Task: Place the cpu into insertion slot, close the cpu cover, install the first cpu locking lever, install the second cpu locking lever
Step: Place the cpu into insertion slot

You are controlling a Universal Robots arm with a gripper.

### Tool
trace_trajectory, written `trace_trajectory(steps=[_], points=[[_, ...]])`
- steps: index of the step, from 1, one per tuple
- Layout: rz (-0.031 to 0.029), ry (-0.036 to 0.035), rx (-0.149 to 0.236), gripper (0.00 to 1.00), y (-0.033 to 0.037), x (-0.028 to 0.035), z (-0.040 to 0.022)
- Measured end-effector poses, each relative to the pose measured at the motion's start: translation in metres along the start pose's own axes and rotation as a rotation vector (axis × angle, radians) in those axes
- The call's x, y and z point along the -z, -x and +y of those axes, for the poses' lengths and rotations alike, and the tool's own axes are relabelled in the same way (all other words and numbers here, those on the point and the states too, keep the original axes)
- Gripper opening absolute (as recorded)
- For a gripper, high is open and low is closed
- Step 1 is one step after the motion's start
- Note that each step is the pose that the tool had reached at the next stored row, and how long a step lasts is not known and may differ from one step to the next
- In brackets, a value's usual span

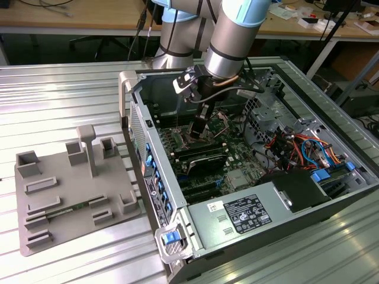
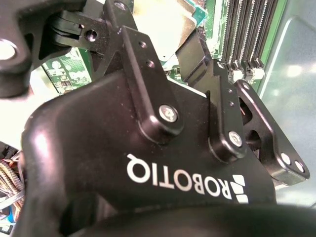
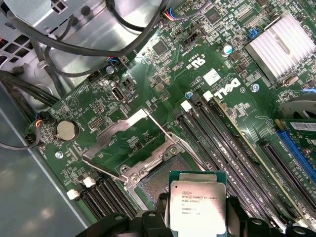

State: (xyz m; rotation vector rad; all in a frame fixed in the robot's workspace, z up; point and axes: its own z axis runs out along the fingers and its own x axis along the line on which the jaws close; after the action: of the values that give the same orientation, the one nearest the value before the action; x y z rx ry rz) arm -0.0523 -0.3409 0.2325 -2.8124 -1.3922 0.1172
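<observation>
My gripper (image 3: 197, 219) is shut on the cpu (image 3: 197, 200), a small square chip with a silver-grey face, held by two opposite edges. The chip hangs just above and slightly beside the insertion slot (image 3: 154, 180), a dark square socket on the green board. The cpu cover (image 3: 121, 127), a thin silver frame with a square window, stands swung up and open at the socket's far side. In the second wrist view the black fingers (image 2: 143, 74) clamp the cpu (image 2: 160, 24). In the exterior view my gripper (image 1: 198, 131) reaches down into the open computer case.
Long black memory slots (image 3: 222, 143) run beside the socket, and a finned grey heatsink (image 3: 281, 44) sits further off. Black cables (image 3: 74, 44) cross the board's edge. Outside the case wall (image 1: 139, 127), a grey fixture plate (image 1: 71, 189) lies on the table. A power supply (image 1: 237, 216) fills the near end.
</observation>
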Motion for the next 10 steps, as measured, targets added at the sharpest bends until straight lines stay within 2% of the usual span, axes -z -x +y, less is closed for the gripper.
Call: trace_trajectory(steps=[10], points=[[0.0006, -0.0012, -0.018, 0.55, 0.0000, -0.0001, 0.0000]])
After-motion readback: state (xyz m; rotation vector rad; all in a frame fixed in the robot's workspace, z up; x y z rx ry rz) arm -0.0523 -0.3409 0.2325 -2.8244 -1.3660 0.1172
